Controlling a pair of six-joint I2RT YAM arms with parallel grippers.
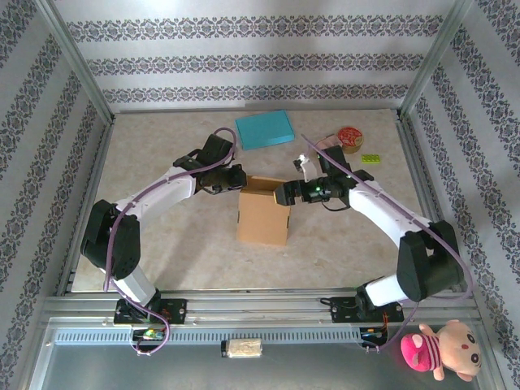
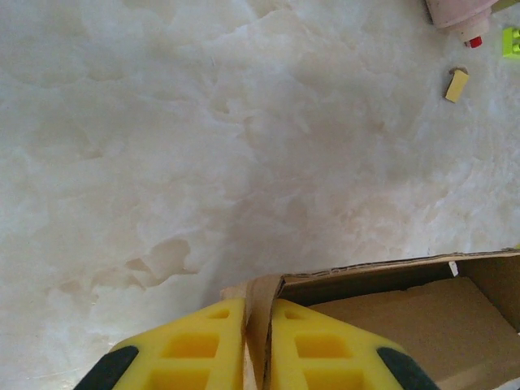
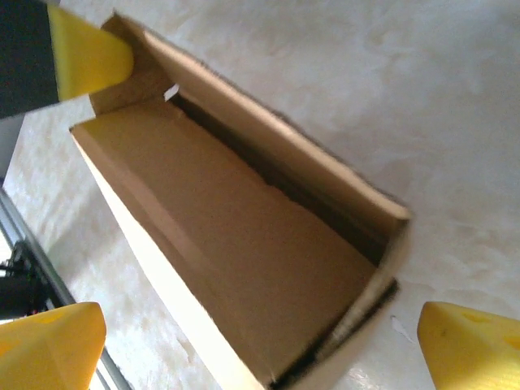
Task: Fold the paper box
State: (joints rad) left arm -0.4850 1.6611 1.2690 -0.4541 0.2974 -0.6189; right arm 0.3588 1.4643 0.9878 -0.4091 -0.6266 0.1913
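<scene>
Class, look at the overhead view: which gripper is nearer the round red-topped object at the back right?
Right. The right gripper lies near-left of the red-topped object; the left gripper sits farther left, across the cardboard box.

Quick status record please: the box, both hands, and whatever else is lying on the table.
box: brown cardboard, mid-table, top open
left hand: shut on the box wall at its far-left corner
right hand: open wide at the box's right end, gripping nothing
far side of table: teal pad, tape roll, green block
fold: not yet closed
</scene>
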